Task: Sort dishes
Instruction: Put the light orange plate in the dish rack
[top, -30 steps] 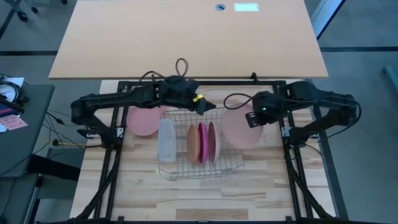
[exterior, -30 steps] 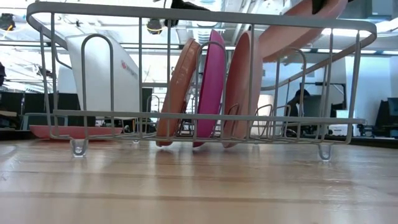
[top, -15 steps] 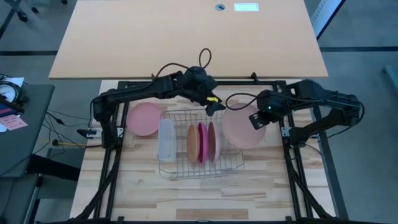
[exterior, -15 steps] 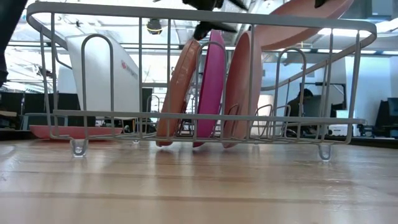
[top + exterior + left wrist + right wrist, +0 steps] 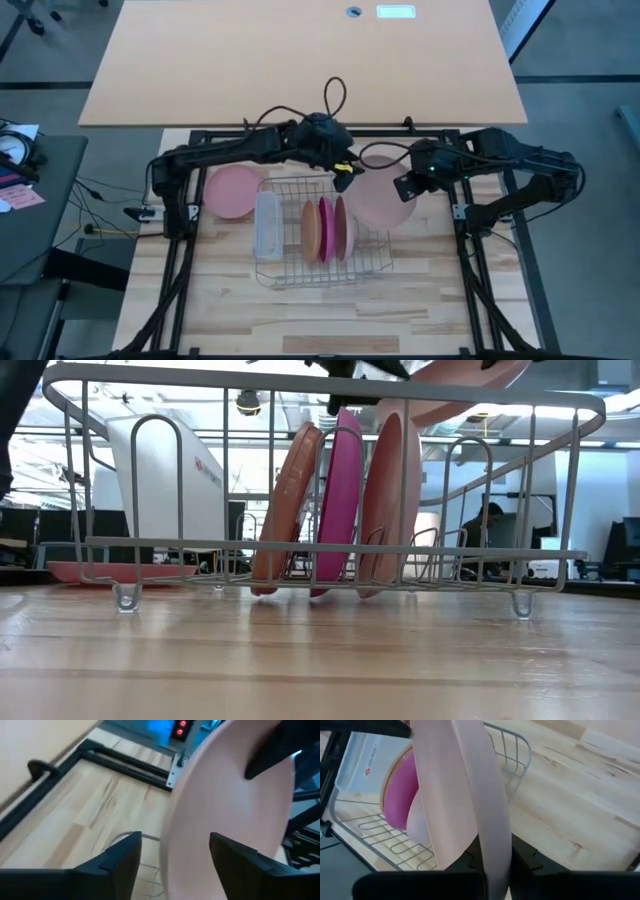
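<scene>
Handing a pale pink plate across above the rack

Right gripper (image 5: 407, 187) clamped on the three o'clock edge of the pale pink plate (image 5: 380, 200), holding it tilted over the rack's far right corner; left gripper (image 5: 343, 175) spread wide at the plate's ten o'clock edge, its fingers (image 5: 120, 857) straddling the rim but not yet closed. Below, three plates standing on edge in the wire rack (image 5: 372, 262): orange (image 5: 287, 505), magenta (image 5: 340, 500), dusty pink (image 5: 385, 500). One more pink plate (image 5: 231, 191) flat on the table at nine o'clock of the rack, beyond the white tray (image 5: 267, 222). Best done by seating the rim deep between the left fingers and closing firmly before freeing the right, then lowering toward the empty slot at three o'clock of the dusty pink plate
</scene>
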{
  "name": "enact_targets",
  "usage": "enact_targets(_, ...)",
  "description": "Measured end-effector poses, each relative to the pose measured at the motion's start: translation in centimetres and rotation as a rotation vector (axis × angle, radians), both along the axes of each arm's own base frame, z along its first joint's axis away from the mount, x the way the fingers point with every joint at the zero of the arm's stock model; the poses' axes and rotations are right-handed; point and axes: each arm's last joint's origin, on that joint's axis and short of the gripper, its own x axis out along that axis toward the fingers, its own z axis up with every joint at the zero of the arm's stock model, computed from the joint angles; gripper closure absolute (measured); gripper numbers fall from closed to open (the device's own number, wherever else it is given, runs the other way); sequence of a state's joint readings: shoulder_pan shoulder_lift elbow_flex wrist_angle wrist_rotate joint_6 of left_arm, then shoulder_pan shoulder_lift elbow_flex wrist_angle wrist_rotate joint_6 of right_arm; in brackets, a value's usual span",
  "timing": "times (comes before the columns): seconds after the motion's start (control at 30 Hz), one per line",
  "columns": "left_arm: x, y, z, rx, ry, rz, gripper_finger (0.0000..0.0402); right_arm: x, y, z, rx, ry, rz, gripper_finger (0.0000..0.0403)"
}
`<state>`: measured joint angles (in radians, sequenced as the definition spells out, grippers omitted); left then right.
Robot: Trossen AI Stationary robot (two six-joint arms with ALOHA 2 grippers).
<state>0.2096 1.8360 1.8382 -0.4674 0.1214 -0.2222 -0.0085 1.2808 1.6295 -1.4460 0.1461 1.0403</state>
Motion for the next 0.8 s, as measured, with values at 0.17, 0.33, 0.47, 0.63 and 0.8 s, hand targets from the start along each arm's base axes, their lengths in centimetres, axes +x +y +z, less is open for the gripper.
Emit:
enact_targets(0.17,-0.24,0.54,-0.07,0.034,0.02,0.047,0.0222,0.2,-0.03,0.11,-0.008,-0.024,-0.002,0.0358)
enact_targets(0.33,-0.26,0.86,-0.09,0.051,0.021,0.066,0.0293,0.34,-0.03,0.19,-0.01,-0.04,-0.004,0.0357)
enact_targets(0.47,-0.23,0.76,-0.05,0.062,0.019,0.059,0.0358,0.47,-0.04,0.26,-0.009,-0.056,-0.007,0.0357)
enact_targets(0.63,-0.23,0.7,0.01,0.066,0.016,0.07,0.0391,0.47,-0.04,0.25,-0.011,-0.055,-0.004,0.0357)
enact_targets(0.8,-0.18,0.81,0.14,0.068,0.0,0.053,0.0397,0.54,0.07,0.34,0.001,-0.071,-0.004,0.0355)
